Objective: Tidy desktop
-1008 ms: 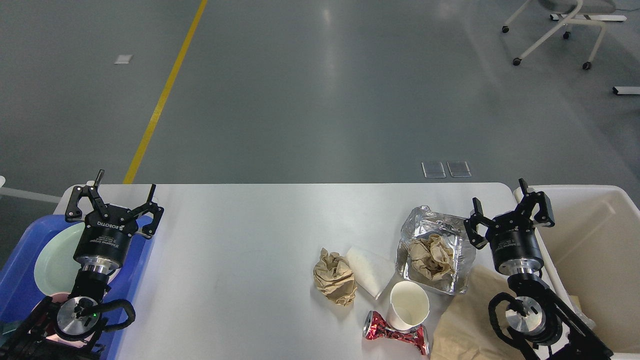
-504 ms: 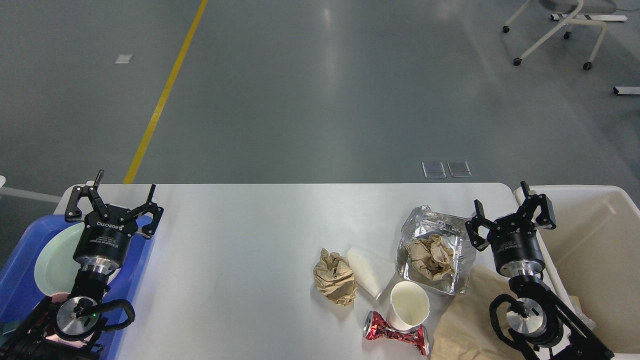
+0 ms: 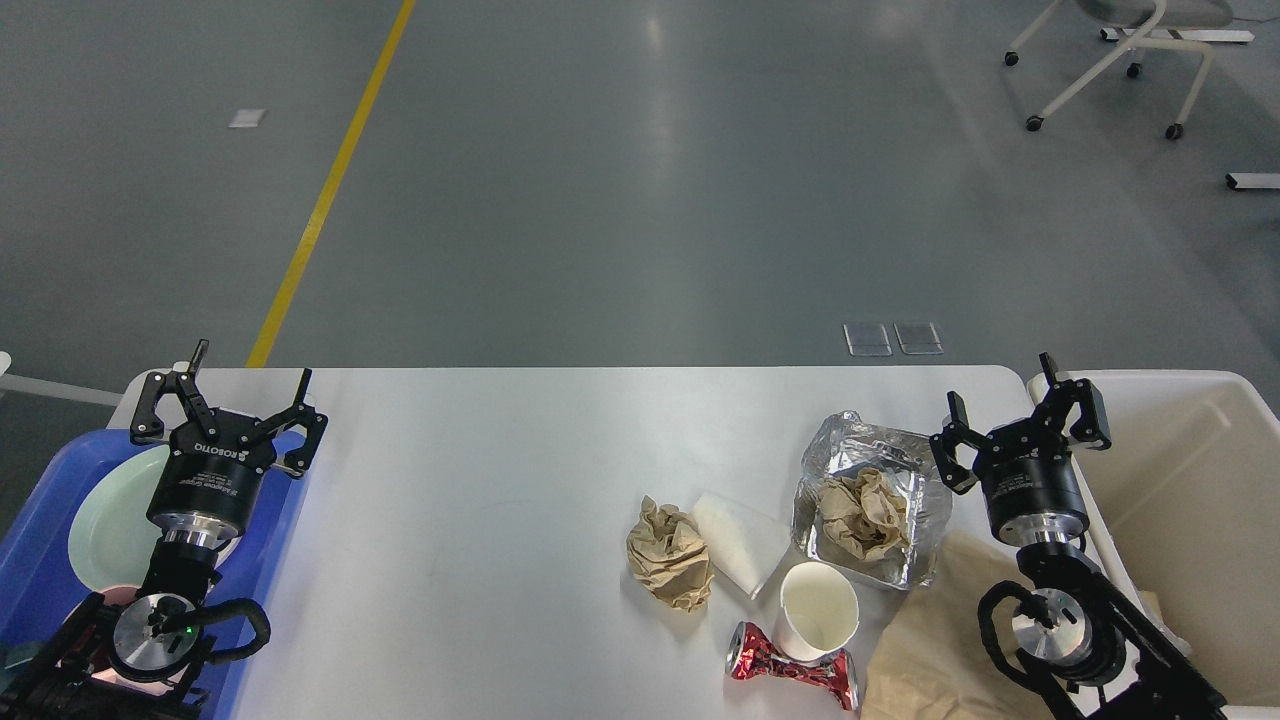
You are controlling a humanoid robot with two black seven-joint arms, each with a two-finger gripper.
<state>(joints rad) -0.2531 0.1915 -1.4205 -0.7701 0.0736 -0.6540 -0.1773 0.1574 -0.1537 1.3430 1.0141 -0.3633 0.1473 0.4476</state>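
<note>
Grey floor with a yellow line runs beyond the white tabletop (image 3: 480, 470), whose left and middle are bare; all the litter sits at my right. My right pincer (image 3: 1020, 415) hangs with its fingers spread wide and empty, just beside the foil tray (image 3: 905, 470) that cradles a paper wad (image 3: 865, 510). My left pincer (image 3: 235, 395) is equally wide and empty over the blue tray (image 3: 40, 560). The risks, as I judge them: foil crumples under a firm squeeze and may tip its wad out; the upright paper cup (image 3: 818, 610) touches the crushed red can (image 3: 790, 665), so nudging either may topple the cup; the cream bin (image 3: 1200, 470) rim is close to my right arm, and a careless swing could knock it
</note>
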